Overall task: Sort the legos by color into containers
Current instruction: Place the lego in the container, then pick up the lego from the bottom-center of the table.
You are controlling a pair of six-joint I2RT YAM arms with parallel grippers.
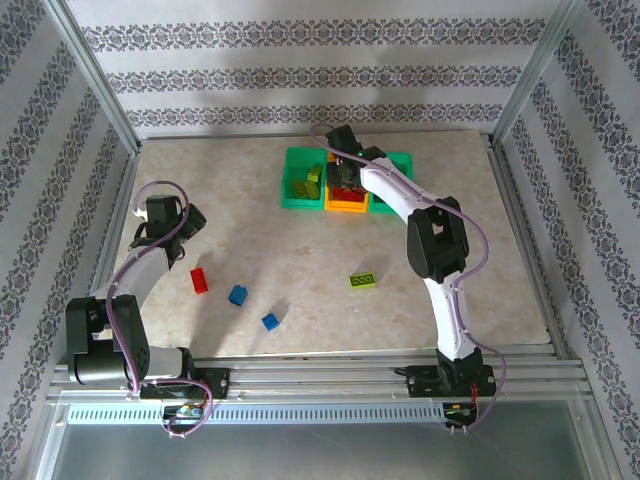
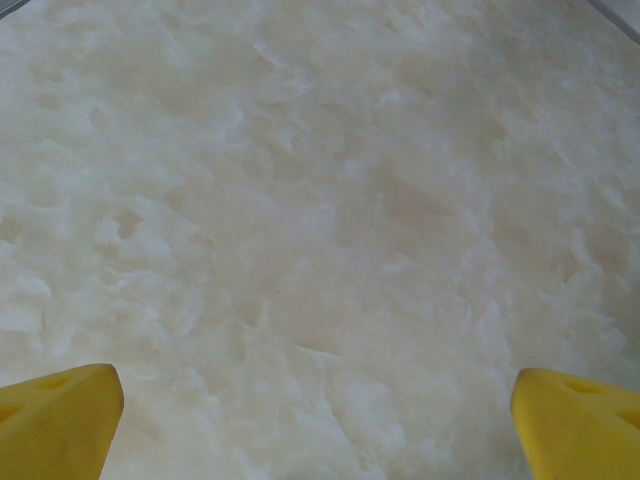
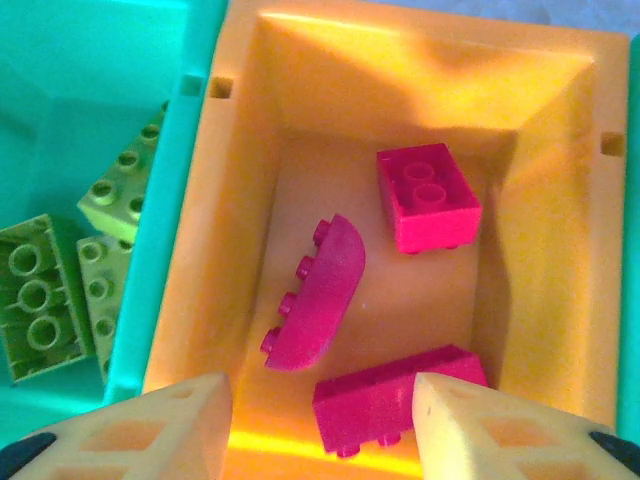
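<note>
- Bright overhead light; soft shadows lie on the pale table (image 1: 480, 300).
- The orange bin (image 3: 540, 200) looks oversaturated, with a glare strip on one wall.
- Left wrist view is washed out.

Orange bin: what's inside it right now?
In the orange bin lie a square red brick, a curved red brick and a long red brick. The right gripper covers the bin's near end and part of the long red brick; anything there is hidden.
</note>
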